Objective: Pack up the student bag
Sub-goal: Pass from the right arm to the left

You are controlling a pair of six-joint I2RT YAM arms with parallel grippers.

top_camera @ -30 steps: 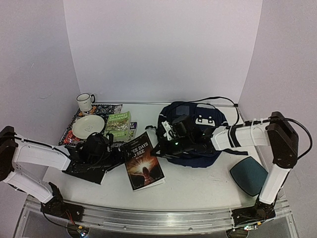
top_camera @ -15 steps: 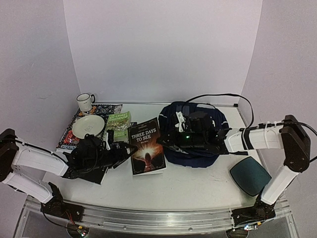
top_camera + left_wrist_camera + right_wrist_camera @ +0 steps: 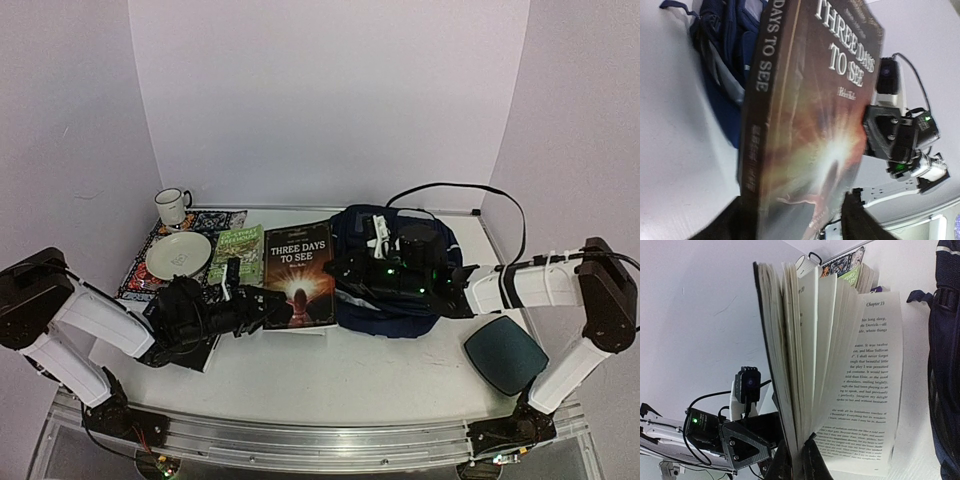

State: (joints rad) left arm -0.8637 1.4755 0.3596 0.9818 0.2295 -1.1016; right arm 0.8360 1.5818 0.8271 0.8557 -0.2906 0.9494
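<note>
Jaws of the left gripper (image 3: 268, 306) pinch the lower edge of the book (image 3: 300, 272), holding it raised just beside the student bag (image 3: 388, 318), presumably for insertion. Over the bag's left side sits the right gripper (image 3: 348, 272) (jaw state cannot be determined; pages fan before its camera). Bag contents are hidden beneath that arm.

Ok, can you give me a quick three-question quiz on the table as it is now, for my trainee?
1. True or false: the left gripper holds the book up beside the student bag.
2. Fill in: the held book's title reads ___.
3. The saucer lies: A) on the student bag, B) left of the green book, C) in the left gripper.
Key: 1 true; 2 Three Days to See; 3 B.
</note>
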